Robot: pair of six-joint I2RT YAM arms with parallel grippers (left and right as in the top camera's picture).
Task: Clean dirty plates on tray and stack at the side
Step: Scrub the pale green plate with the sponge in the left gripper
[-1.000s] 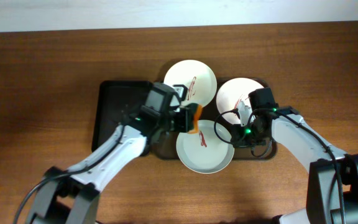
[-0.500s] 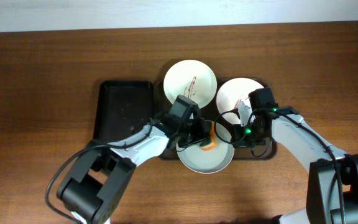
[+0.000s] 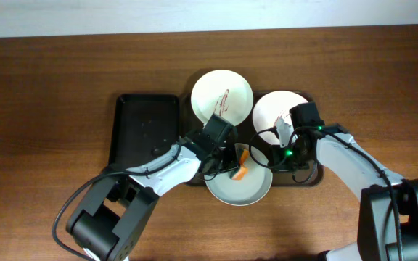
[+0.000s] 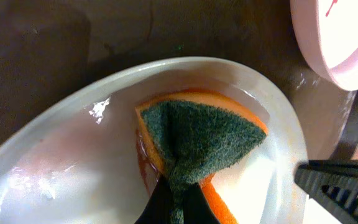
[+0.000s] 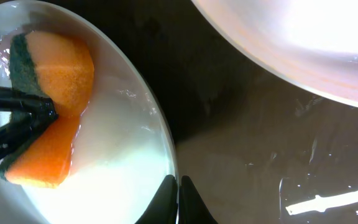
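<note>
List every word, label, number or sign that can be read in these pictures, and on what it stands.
None: no view shows readable text.
The red marks on the two far plates are smears, not writing.
The near plate, the sponge and the black tray bear no label.

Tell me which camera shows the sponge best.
Left wrist: the sponge sits large at centre, green scouring face toward the camera, orange edge visible, pinched in the left gripper against the front plate. Right wrist shows its orange side near the frame's edge. Overhead shows only a small orange sliver.
</note>
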